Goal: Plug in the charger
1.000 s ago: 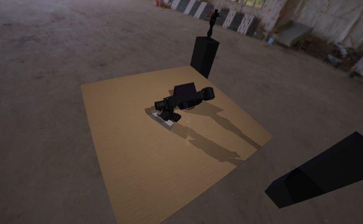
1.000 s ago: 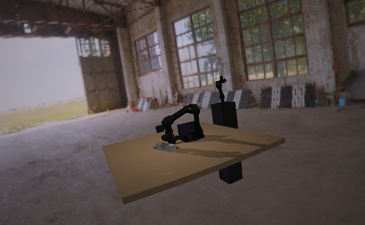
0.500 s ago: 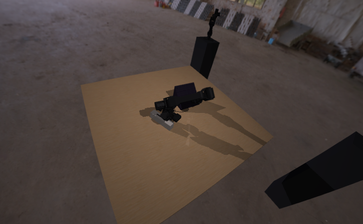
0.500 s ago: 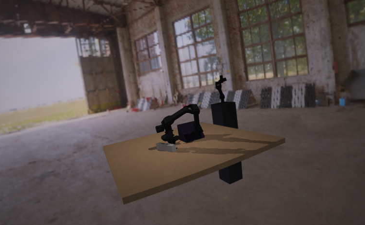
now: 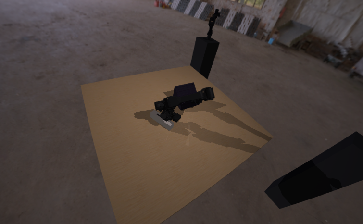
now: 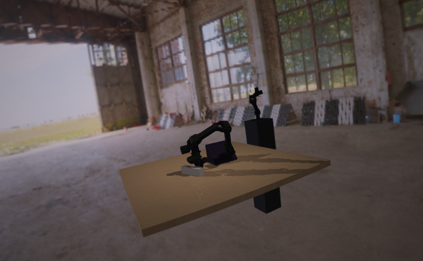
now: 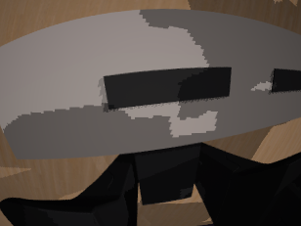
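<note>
The power strip [image 5: 154,115] [image 6: 191,171] [image 7: 59,72] is a light grey bar lying on the table. Its top face, with a long dark recess and part of a second at the right, fills the upper wrist view. My gripper [image 5: 168,118] [image 6: 199,163] [image 7: 158,147] is shut on the charger [image 7: 168,175], a small black block between the dark fingers in the wrist view. The block shows beside the strip's lower edge there, below the long recess. The prongs are hidden, and I cannot tell whether the charger touches the strip. The arm hides part of the strip in the top view.
A dark purple panel [image 5: 184,89] [image 6: 215,150] stands on the wooden table [image 5: 138,167] [image 6: 161,200], behind the gripper and near the arm's base. A black pedestal [image 5: 203,54] [image 6: 260,133] with a second arm stands beyond the table's far corner. Arm shadows cross the table and strip.
</note>
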